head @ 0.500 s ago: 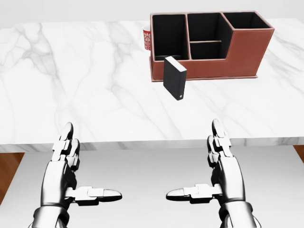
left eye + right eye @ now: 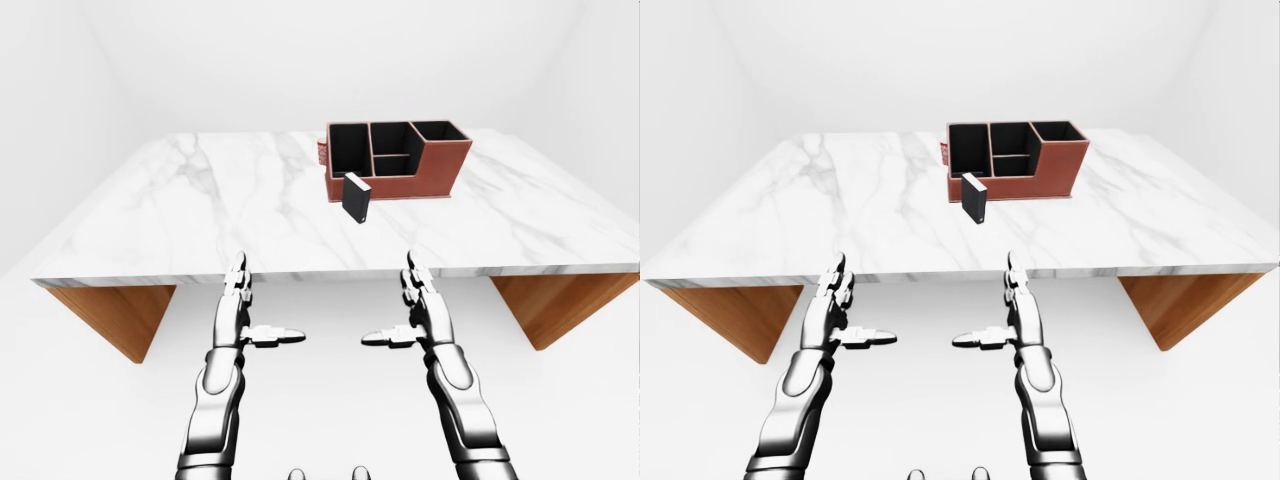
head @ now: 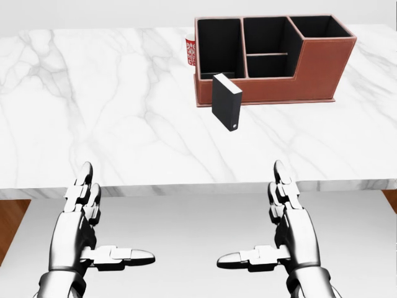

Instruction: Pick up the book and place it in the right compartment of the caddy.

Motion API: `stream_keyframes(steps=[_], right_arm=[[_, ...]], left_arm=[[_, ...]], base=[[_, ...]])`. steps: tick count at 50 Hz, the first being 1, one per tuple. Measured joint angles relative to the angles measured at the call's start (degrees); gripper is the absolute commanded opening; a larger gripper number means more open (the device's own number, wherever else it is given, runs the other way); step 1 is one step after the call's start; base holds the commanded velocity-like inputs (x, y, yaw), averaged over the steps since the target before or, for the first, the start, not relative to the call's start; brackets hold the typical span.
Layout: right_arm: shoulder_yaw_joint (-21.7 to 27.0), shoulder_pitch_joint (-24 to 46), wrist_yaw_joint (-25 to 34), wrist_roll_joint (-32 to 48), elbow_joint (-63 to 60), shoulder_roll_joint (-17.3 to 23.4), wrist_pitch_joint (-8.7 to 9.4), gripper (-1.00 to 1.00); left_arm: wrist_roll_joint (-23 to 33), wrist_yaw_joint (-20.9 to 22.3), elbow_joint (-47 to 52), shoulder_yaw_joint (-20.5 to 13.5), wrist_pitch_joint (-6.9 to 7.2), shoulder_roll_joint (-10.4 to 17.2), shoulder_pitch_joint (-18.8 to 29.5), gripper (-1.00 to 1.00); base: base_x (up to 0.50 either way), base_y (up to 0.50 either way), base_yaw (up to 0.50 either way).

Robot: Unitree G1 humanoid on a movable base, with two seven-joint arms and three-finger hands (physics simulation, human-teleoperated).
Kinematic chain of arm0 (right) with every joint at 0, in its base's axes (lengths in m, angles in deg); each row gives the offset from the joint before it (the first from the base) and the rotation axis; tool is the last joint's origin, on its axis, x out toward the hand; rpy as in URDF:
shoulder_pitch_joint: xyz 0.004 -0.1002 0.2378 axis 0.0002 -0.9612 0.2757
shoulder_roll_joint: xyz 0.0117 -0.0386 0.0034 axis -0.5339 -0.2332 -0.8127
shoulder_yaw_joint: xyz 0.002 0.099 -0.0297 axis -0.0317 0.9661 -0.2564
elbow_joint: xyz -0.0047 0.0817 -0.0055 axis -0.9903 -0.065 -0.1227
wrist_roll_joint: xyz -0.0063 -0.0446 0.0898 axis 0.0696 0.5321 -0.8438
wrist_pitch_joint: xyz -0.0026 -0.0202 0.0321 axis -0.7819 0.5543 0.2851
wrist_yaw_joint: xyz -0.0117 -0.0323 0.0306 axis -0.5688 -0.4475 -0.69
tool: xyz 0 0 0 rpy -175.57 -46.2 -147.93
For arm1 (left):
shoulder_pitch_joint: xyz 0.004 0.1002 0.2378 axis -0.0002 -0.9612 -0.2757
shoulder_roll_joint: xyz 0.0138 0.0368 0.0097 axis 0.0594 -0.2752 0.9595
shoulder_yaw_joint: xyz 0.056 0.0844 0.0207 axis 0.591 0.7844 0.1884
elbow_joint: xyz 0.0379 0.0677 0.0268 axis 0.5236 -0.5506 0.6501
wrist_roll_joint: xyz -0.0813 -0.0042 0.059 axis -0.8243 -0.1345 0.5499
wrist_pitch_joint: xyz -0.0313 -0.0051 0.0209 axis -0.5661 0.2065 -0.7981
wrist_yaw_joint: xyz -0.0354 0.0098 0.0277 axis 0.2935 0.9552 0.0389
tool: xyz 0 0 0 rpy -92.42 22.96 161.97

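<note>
The black book stands upright on the marble counter, long axis vertical, just below the caddy's left end in the head view. Left hand and right hand hover below the counter edge, fingers spread, empty.

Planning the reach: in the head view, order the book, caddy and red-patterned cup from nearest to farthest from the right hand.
1. Book, upright on the table, up-left of the right hand.
2. Caddy, just beyond the book.
3. Red-patterned cup, half hidden at the caddy's left end.
</note>
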Motion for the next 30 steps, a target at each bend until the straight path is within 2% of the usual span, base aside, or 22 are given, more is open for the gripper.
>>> stream_keyframes(steps=[30], right_arm=[[-0.4,-0.1,0.5,0.4,0.6,0.0,0.52,1.00]], left_arm=[[0.1,0.5,-1.0,0.1,0.13,-0.1,0.3,1.00]], base=[[0.00,-0.47,0.00]])
